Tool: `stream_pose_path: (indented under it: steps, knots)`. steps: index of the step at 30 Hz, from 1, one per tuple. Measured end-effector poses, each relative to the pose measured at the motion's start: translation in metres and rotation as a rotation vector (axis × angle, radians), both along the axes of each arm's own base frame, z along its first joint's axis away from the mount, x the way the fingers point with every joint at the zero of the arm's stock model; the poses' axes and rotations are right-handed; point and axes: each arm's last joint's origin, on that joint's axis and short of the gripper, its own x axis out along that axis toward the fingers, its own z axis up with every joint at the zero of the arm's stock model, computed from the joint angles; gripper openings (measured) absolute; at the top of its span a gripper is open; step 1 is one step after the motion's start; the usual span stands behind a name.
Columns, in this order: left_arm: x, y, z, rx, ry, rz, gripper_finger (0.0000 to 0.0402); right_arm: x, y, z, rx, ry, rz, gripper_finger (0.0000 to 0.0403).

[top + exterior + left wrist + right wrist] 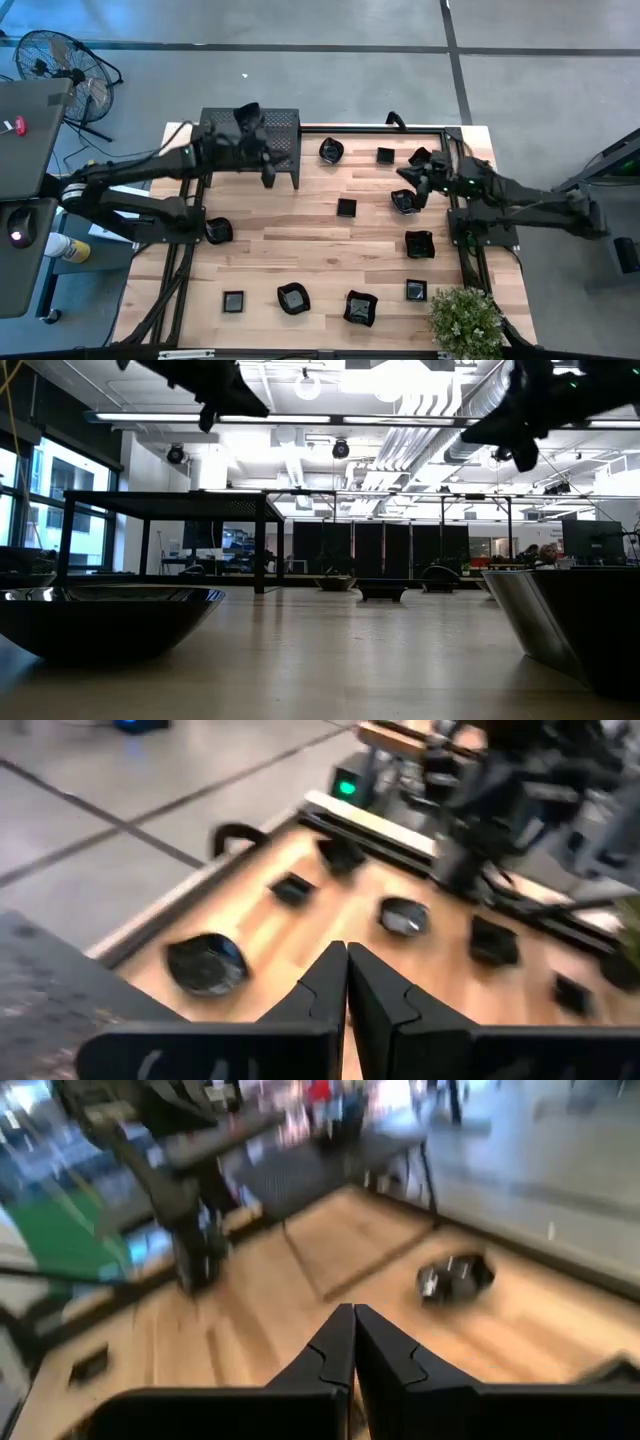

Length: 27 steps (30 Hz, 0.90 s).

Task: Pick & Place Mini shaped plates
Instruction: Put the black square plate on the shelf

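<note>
My left gripper (268,178) hangs above the front edge of the black rack (285,128), fingers pressed together on nothing; my right gripper (424,192) hovers by the table's right side, likewise clenched and empty. The mini shaped plates (346,208) lie scattered over the wooden table (300,255), one on the rack's back edge. To do this well, I judge I should open wide first, drop straight over one rim, and pinch the raised lip squarely, since glossy dishes likely slip.

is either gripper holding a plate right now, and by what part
Nothing is held. The left gripper and the right gripper are both shut with nothing between their fingers.
</note>
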Motion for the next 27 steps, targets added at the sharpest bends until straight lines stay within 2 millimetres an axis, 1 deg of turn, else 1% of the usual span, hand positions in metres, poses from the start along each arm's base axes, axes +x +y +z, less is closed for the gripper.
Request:
stream_pose_path:
  steps: [3, 6, 9, 11, 14, 17, 20, 25, 27]
  knots:
    - [-0.001, -0.009, -0.014, -0.068, 0.075, -0.063, 0.0009, 0.017, 0.002, 0.008, 0.063, 0.125, 0.029, 0.0001]
    - [-0.003, -0.009, -0.021, -0.121, 0.142, -0.076, 0.0009, 0.032, 0.004, 0.016, 0.118, 0.236, 0.049, 0.0001]
    - [-0.003, -0.01, -0.022, -0.071, 0.168, -0.132, 0.0009, 0.045, 0.008, 0.02, 0.162, 0.314, 0.076, 0.0001]
    - [-0.004, -0.011, -0.02, -0.028, 0.161, -0.162, 0.0009, 0.053, 0.01, 0.023, 0.183, 0.325, 0.094, 0.0]
    - [-0.003, -0.011, -0.017, -0.017, 0.131, -0.192, 0.0009, 0.064, 0.016, 0.026, 0.227, 0.338, 0.121, 0.0]
    - [0.0, -0.013, -0.021, -0.012, 0.067, -0.263, 0.0009, 0.073, 0.023, 0.024, 0.273, 0.376, 0.131, 0.0]
    - [0.001, -0.015, -0.037, -0.04, 0.035, -0.339, 0.0009, 0.08, 0.031, 0.022, 0.306, 0.397, 0.133, 0.0]
    - [-0.001, -0.017, -0.058, -0.066, 0.046, -0.38, 0.0009, 0.091, 0.043, 0.011, 0.356, 0.441, 0.114, 0.0]
    - [-0.002, -0.017, -0.063, -0.07, 0.06, -0.396, 0.0009, 0.095, 0.049, 0.006, 0.383, 0.459, 0.108, 0.0]
